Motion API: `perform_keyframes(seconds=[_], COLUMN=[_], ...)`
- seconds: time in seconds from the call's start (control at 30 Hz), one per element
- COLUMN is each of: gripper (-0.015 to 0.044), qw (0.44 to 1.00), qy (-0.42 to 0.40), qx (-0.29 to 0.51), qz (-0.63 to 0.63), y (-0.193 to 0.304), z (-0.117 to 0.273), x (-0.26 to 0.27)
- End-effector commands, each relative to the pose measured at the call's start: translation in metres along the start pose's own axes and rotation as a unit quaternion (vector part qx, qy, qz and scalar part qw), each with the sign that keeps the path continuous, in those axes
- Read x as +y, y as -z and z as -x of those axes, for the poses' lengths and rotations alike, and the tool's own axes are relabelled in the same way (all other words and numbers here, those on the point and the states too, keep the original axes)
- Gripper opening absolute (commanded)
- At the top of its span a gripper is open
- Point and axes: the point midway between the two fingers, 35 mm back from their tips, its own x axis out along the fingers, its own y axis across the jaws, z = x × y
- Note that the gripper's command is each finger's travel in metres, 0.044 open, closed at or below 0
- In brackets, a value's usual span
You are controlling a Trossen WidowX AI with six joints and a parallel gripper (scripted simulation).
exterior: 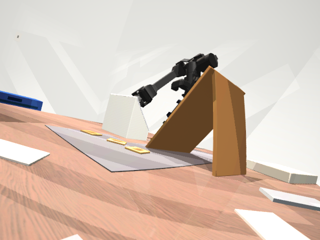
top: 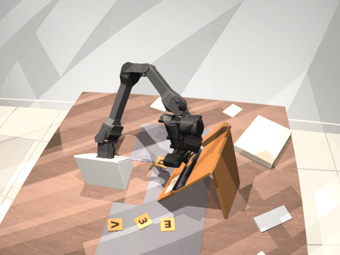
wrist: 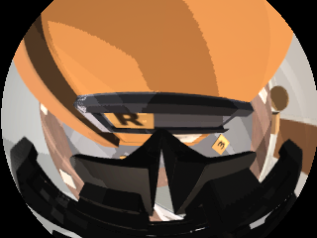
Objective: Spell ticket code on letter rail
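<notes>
The orange slanted board [top: 212, 153] [exterior: 191, 121] [wrist: 163, 50] carries a dark letter rail [top: 183, 175] [wrist: 198, 105]. A white ticket [top: 170, 186] sits at the board's lower end; I cannot read its print. My gripper [top: 191, 159] [wrist: 161, 133] is shut with nothing between the fingers, its tips right at the rail's upper part. In the wrist view a tile R [wrist: 130, 119] sits inside the rail just beyond the fingertips. Tile D [top: 159, 162] lies on the grey mat [top: 153, 241], half hidden by the gripper. Tiles V [top: 115, 224], 3 [top: 143, 220] [wrist: 221, 145] and E [top: 167, 224] lie in a row at the front.
The arm stands on a white pedestal [top: 104, 170] [exterior: 124, 118]. A large white box [top: 262, 139] lies right of the board, with flat white pieces [top: 232, 110] [top: 272, 218] near it. A blue box [exterior: 20, 100] lies at the far left in the exterior view.
</notes>
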Motion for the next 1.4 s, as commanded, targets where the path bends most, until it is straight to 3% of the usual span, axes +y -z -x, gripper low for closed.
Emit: perform_keyframes(seconds=[0.0,1.37], gripper=[0.0,0.0], qw=[1.0,1.0], qy=[-0.002,-0.002], qx=[0.0,0.0], qz=[-0.001,-0.001], y=[-0.002,-0.01], z=[-0.002,-0.011], x=[0.0,0.004])
